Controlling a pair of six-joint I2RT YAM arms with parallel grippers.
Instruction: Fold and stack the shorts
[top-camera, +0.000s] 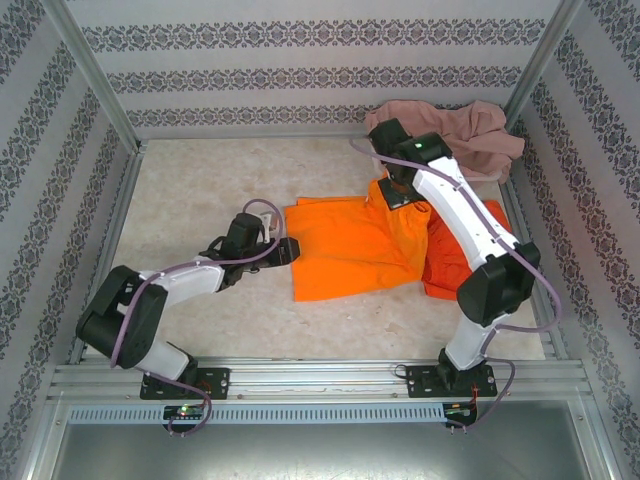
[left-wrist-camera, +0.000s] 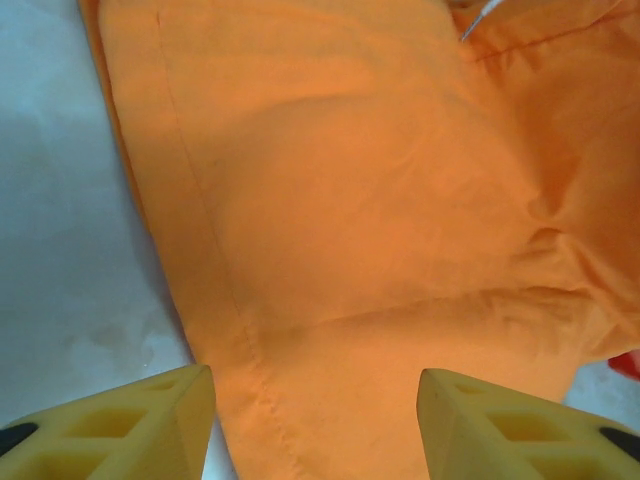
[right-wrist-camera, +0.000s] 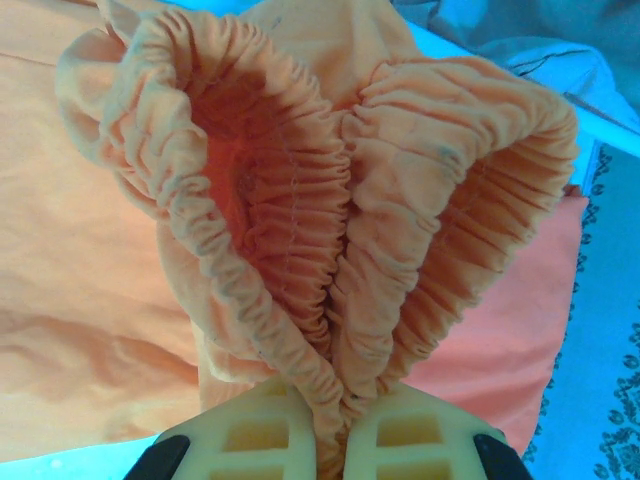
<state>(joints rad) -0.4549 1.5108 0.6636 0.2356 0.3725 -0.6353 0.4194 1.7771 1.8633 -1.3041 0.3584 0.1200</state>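
A bright orange pair of shorts (top-camera: 350, 250) lies spread flat in the middle of the table. My right gripper (top-camera: 400, 190) is shut on its gathered elastic waistband (right-wrist-camera: 300, 200) at the far right end, and the band bunches up between the fingers (right-wrist-camera: 260, 430). My left gripper (top-camera: 285, 250) hovers at the left hem, open, its yellow fingers (left-wrist-camera: 150, 420) astride the orange cloth (left-wrist-camera: 340, 220). A second, darker orange pair (top-camera: 447, 268) lies partly under the first, beneath my right arm. The dusty pink pair (top-camera: 455, 130) is heaped at the back right corner.
Patterned walls and metal frame posts (top-camera: 95, 75) enclose the table on three sides. Bare pale tabletop (top-camera: 210, 190) lies left of and behind the shorts. An aluminium rail (top-camera: 320, 375) runs along the near edge by the arm bases.
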